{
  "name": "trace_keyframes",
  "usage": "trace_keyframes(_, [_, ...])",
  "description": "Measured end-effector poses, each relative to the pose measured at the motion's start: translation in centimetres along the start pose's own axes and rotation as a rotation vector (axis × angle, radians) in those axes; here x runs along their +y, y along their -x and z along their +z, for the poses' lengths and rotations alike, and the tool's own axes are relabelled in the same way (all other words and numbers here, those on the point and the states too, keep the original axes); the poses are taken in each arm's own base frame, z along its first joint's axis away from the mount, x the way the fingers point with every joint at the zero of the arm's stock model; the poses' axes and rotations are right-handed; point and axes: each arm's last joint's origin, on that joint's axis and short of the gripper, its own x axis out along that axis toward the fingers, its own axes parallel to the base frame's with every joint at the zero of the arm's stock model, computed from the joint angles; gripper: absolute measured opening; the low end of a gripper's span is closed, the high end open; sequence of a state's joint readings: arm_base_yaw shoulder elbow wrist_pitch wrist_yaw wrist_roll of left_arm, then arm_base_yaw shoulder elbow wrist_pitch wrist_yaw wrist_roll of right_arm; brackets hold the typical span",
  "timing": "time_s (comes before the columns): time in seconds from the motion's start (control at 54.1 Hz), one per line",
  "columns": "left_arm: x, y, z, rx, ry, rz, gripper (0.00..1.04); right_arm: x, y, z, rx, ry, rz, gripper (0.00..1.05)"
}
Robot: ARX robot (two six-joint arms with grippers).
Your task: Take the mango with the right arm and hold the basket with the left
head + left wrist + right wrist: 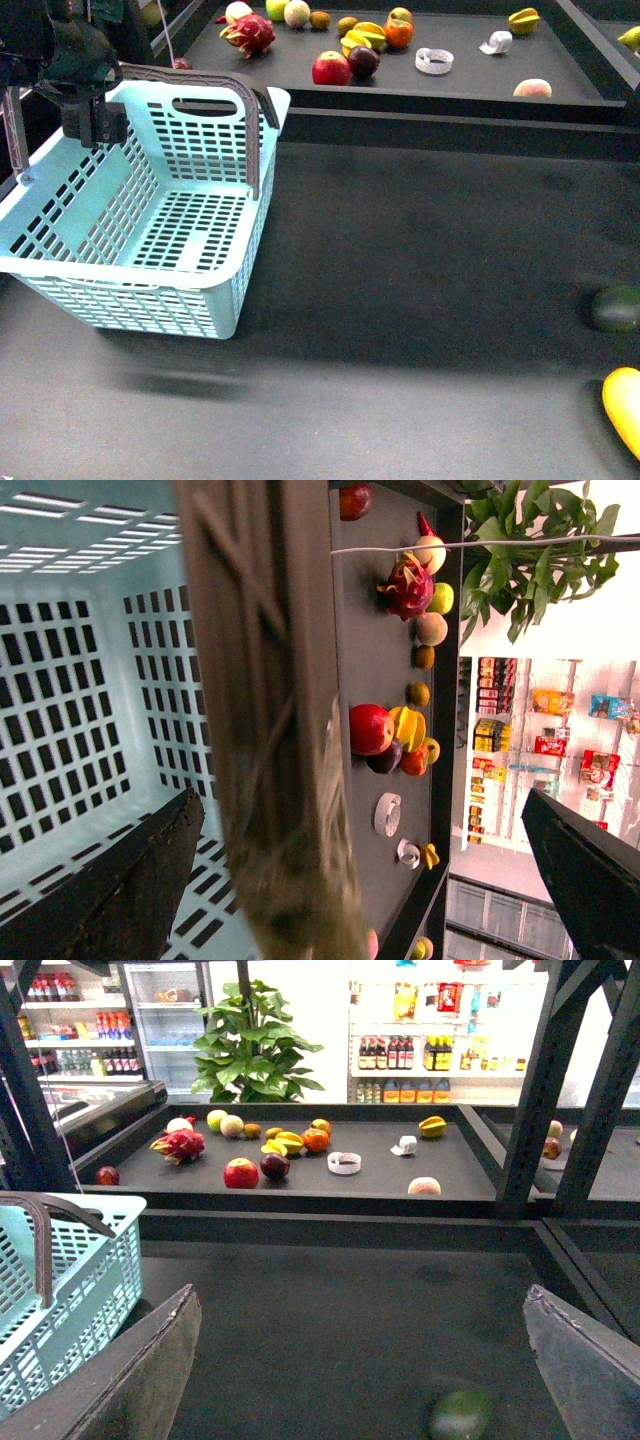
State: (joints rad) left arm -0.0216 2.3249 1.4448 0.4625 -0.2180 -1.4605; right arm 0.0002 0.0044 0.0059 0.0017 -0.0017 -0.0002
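Note:
The turquoise basket stands at the left, one grey-brown handle raised. My left gripper is open over its far left rim. In the left wrist view the blurred handle runs between the spread fingers of the left gripper, untouched by them. The yellow mango lies at the front right edge, cut off by the frame. My right gripper is open and empty above the dark table, and the mango is out of its view.
A dark green round fruit lies just beyond the mango and shows below the right gripper. A raised shelf at the back holds several fruits, among them a red apple, and tape rolls. The basket is far left of the right gripper.

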Motion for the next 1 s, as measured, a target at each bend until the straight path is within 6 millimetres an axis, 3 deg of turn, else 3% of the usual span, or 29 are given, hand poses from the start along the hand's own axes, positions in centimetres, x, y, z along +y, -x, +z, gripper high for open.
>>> trace_keyframes(0.203, [-0.4, -3.5, 0.8, -0.004, -0.008, 0.007, 0.96, 0.0, 0.0, 0.0, 0.000, 0.000, 0.000, 0.96])
trace_keyframes(0.351, [-1.1, -5.3, 1.5, -0.008, 0.000, -0.029, 0.70, 0.0, 0.0, 0.0, 0.000, 0.000, 0.000, 0.96])
trace_keyframes(0.683, [-0.7, -6.1, 1.9, 0.000, 0.024, -0.028, 0.08, 0.0, 0.0, 0.0, 0.000, 0.000, 0.000, 0.96])
trace_keyframes(0.997, [-1.3, -5.3, 2.6, 0.007, 0.031, -0.015, 0.07, 0.0, 0.0, 0.0, 0.000, 0.000, 0.000, 0.96])
